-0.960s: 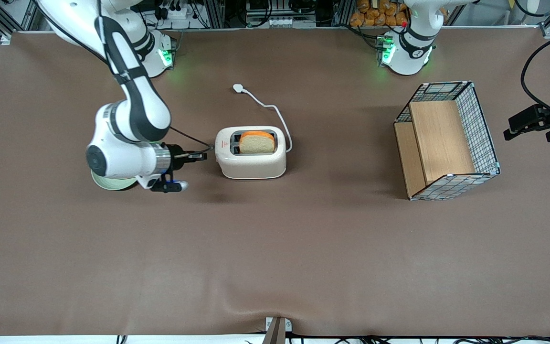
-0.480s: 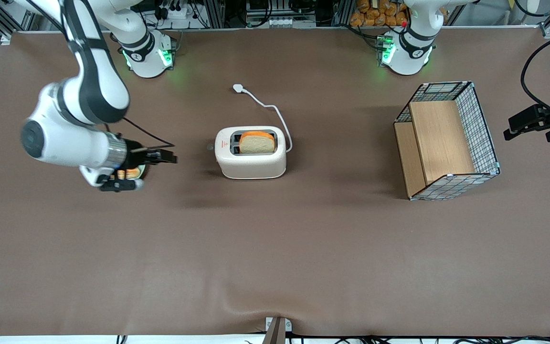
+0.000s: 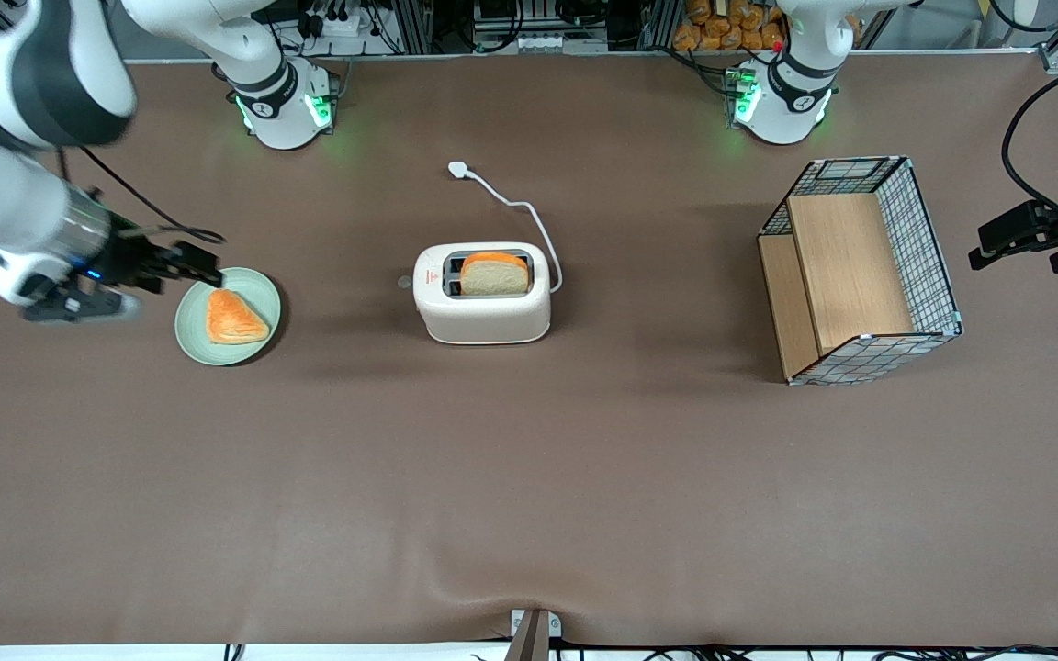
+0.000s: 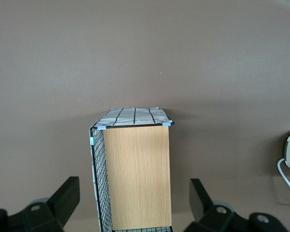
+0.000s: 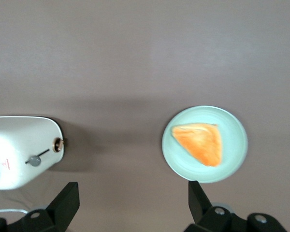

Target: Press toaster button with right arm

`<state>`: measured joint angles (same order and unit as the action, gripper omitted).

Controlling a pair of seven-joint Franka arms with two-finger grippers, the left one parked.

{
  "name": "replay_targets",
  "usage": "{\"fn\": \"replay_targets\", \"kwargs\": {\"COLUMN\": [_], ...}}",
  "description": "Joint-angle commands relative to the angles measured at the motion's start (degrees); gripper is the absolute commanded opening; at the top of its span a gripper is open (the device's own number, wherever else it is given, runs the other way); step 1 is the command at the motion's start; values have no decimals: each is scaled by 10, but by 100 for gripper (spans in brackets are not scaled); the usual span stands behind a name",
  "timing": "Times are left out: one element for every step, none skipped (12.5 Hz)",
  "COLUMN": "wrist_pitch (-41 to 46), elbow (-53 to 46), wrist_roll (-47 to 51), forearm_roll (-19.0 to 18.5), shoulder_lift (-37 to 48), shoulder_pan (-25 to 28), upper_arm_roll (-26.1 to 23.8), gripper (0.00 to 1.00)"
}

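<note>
Two risks: gripper (image 3: pixel 203 266), fingers spread, hovers over green plate (image 3: pixel 187 338) rim, well apart from toaster button (image 3: pixel 404 283) on mid-table toaster (image 3: pixel 483 312). A low approach clips the plate; an off-centre push shoves the toaster.

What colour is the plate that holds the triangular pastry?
The plate is pale mint green, clearest in the right wrist view. The gripper hovers by its edge.

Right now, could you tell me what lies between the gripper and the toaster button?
In the front view, a green plate holding a pastry lies between the open gripper and the toaster button; then bare table.
</note>
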<state>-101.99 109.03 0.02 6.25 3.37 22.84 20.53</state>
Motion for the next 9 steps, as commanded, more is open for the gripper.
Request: {"fn": "replay_targets", "kwargs": {"wrist_pitch": [35,56,74,86,95,103,116,134,150], "elbow": [-17,-42,-62,-78,-93,-111,-127,-146,-165], "wrist_roll": [2,1,1,2,2,3,6,9,9], "forearm_roll": [-28,-29,-33,-39,-41,-42,-42,-42,-41], "shoulder_lift": [26,23,23,23,23,21,15,8,2], "shoulder_pan": [-49,-87,-130,-164,-195,-212,-212,-214,-227], "upper_arm_roll": [-24,-57,-98,-133,-165,-182,-182,-182,-183], "gripper": [100,100,100,100,100,100,100,100,100]}}
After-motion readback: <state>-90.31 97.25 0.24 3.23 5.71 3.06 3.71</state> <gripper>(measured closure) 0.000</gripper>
